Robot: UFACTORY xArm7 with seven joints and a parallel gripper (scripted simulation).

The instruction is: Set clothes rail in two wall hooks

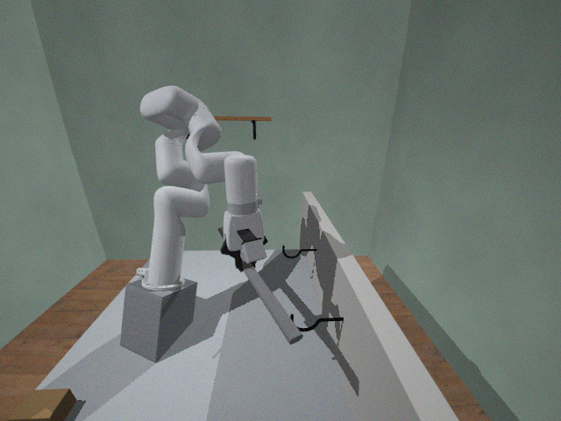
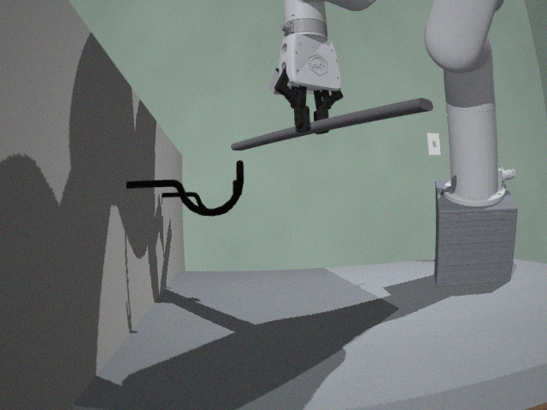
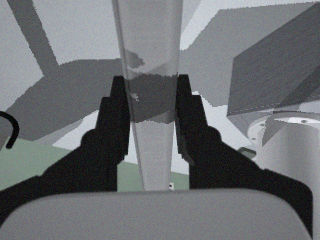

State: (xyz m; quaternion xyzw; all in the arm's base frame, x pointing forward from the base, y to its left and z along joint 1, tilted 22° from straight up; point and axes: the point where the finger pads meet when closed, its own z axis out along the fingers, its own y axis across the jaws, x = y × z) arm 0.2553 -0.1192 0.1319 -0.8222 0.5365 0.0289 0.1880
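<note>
Midair, black-fingered gripper [image 2: 311,118] clamps long grey cylindrical clothes rail [image 2: 375,114] near mid-length, above black wall hooks [image 2: 212,205]; rail looks rigid, smooth, balance-sensitive.

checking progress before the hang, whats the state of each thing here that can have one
pincer: shut on the clothes rail, gripping near its middle
clothes rail: held in the air, slightly tilted, not in either hook
near wall hook: bare, rail end close beside it but not seated
far wall hook: bare, nothing hanging in it
arm: folded, wrist pointing down over the grey floor mat
</note>
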